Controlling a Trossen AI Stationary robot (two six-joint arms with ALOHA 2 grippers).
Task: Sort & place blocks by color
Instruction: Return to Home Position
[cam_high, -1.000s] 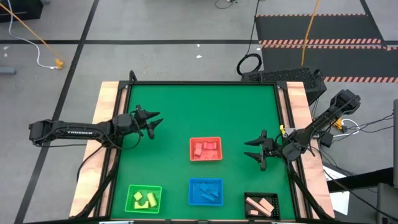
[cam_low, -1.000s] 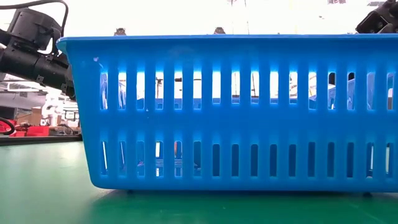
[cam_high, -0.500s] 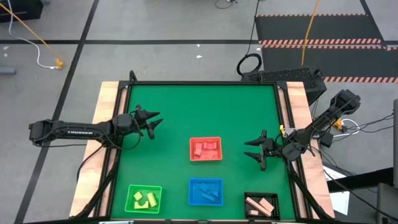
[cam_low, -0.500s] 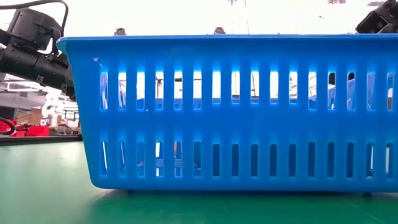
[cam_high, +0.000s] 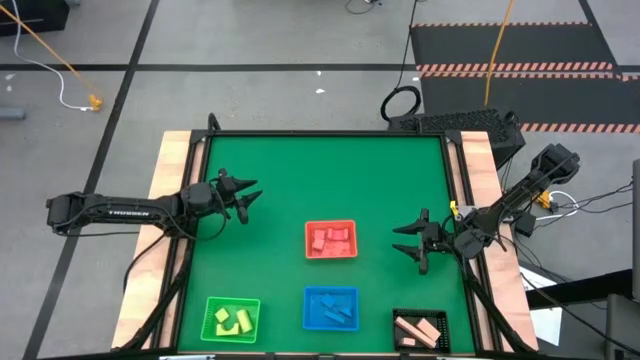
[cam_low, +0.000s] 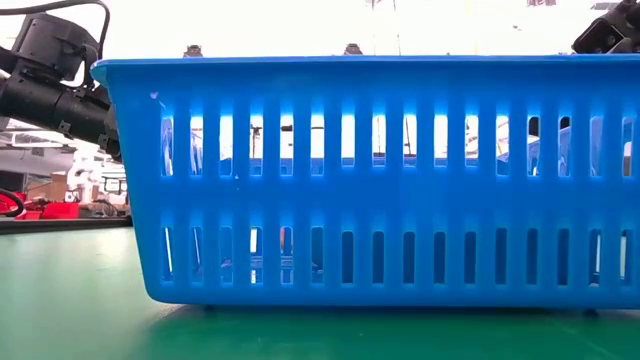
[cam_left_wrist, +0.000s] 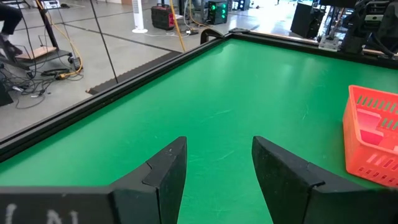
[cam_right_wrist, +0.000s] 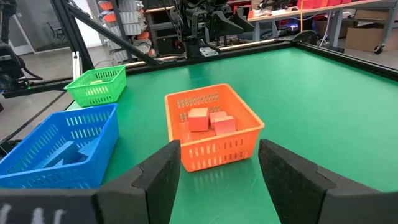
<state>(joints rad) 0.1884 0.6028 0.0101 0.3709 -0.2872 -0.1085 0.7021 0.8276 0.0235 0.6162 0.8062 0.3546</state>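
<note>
The blocks lie sorted in four small trays on the green table. Red blocks (cam_high: 331, 240) lie in the red tray (cam_high: 310, 228), yellow blocks (cam_high: 232, 320) in the green tray (cam_high: 211, 304), blue blocks (cam_high: 331, 310) in the blue tray (cam_high: 309, 294), tan blocks (cam_high: 420, 329) in the black tray (cam_high: 399, 316). My left gripper (cam_high: 250, 195) hovers open and empty at the table's left side. My right gripper (cam_high: 404, 240) hovers open and empty to the right of the red tray, which its wrist view shows ahead (cam_right_wrist: 211, 127).
The blue tray's slotted wall (cam_low: 370, 180) fills the low view and hides most of the table. The table has a raised black rim (cam_high: 325, 134). Bare green surface (cam_high: 330, 175) lies across the far half. Cables lie on the floor beyond the far edge (cam_high: 400, 102).
</note>
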